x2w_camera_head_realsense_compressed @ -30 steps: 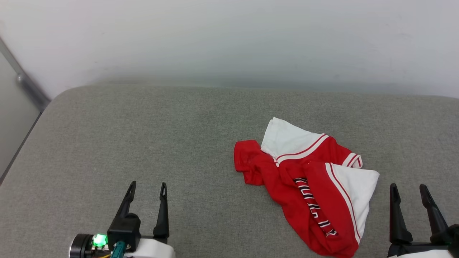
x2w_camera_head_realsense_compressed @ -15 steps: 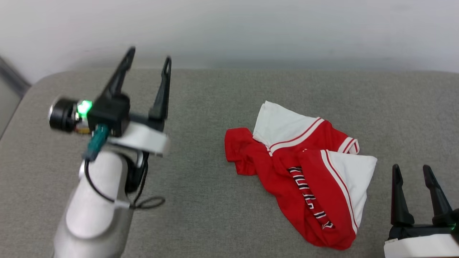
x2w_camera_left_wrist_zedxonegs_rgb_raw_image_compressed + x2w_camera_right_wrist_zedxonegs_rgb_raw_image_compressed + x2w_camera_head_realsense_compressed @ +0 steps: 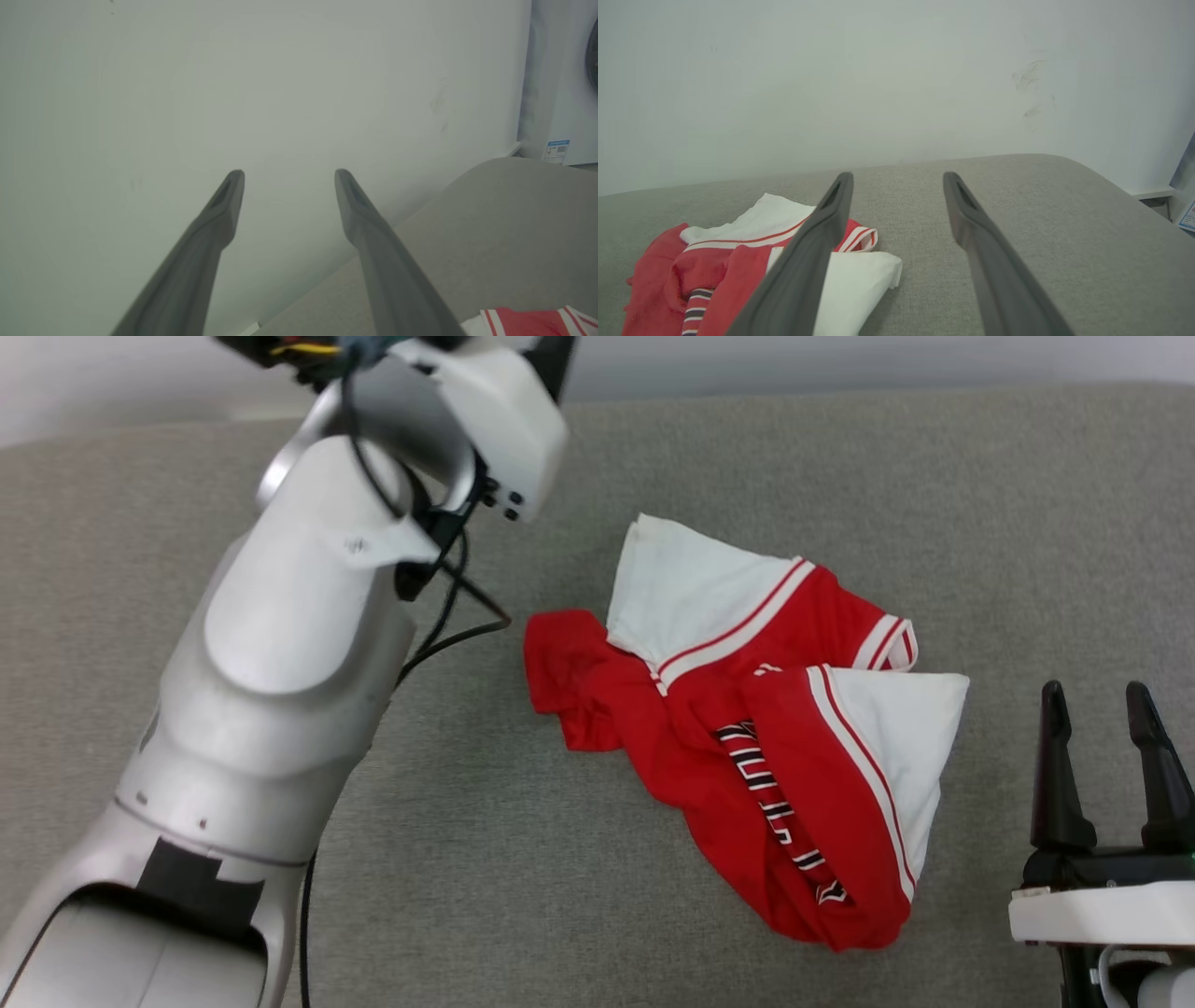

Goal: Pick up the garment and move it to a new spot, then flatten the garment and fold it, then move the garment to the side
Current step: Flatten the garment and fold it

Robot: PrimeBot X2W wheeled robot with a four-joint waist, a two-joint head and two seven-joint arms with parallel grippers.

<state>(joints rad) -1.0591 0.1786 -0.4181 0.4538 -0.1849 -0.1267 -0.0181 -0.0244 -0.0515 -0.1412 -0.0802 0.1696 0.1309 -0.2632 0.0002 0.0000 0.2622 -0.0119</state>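
Garment (image 3: 709,728): crumpled, seemingly unmoved. Left gripper (image 3: 288,173): raised far higher than a second ago, fingers apart, empty. Right gripper (image 3: 1094,689): beside garment, fingers spread, empty.

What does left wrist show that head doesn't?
Left wrist: left gripper open and empty, aimed at the wall; a white appliance at the right edge. Head: the whole crumpled garment, right gripper open beside it without touching, left forearm across the picture's left. Both: the grey cushion and the garment, which in the left wrist view is just a striped edge.
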